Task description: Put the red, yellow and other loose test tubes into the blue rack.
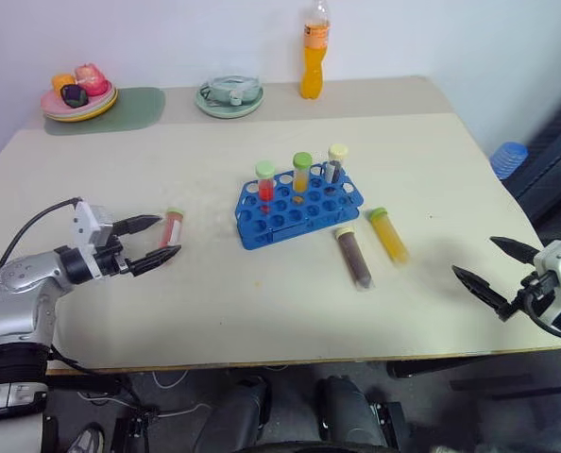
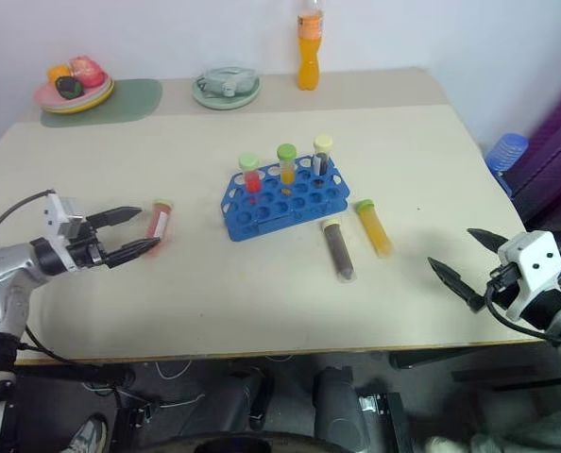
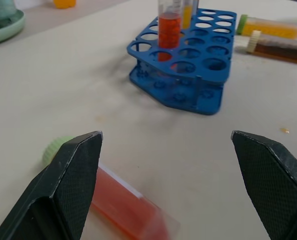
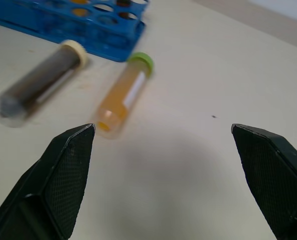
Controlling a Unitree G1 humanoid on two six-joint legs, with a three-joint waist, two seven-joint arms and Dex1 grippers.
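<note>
Three loose tubes lie flat on the beige table [image 1: 432, 189]; both grippers spread wide, holding nothing. Right gripper [image 1: 496, 268] hovers at the table's near right edge, well apart from the tubes; left gripper [image 1: 154, 239] sits at the near left, fingertips just beside the red tube [image 1: 171, 227]. Red tube: clear plastic, pale red liquid, green cap; long axis runs near-to-far, cap at the far end. Brown tube [image 1: 352, 255]: dark liquid, cream cap; lies just in front of the blue rack [image 1: 297, 204], cap toward the rack, bottom toward the near edge, tilted slightly right. Yellow tube [image 1: 388, 234]: yellow-orange liquid, green cap; beside the brown one on its right, roughly parallel, cap at the far end near the rack's right corner. Blue rack: bright blue, rows of round holes, centre of table, long axis skewed so its right end sits farther away; three upright tubes stand in its back row. Farther back: a green dish [image 1: 229, 95], a plate of toy food [image 1: 78, 94], an orange bottle [image 1: 314, 52].
</note>
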